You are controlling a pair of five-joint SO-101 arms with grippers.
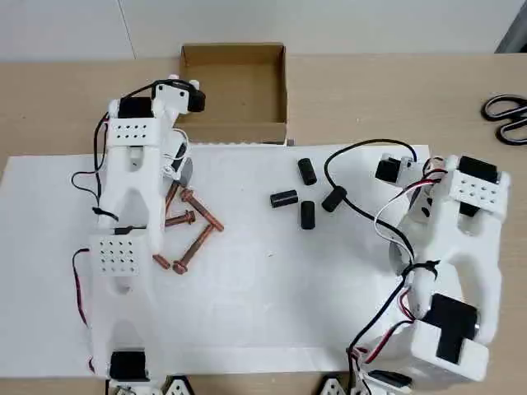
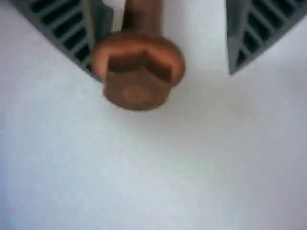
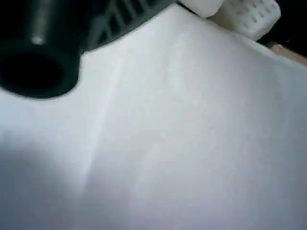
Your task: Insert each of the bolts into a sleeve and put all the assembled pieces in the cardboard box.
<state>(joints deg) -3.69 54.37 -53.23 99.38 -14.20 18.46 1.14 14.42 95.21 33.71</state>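
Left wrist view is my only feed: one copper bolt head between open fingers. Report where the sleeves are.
Observer: Four black sleeves lie loose on the white sheet, roughly midway between the two arms.
Operator: Now give me the cardboard box.
Observer: The cardboard box stands open just beyond the sheet's far edge, with nothing in it yet.

Copper bolts [image 1: 198, 247], black sleeves [image 1: 284, 198]
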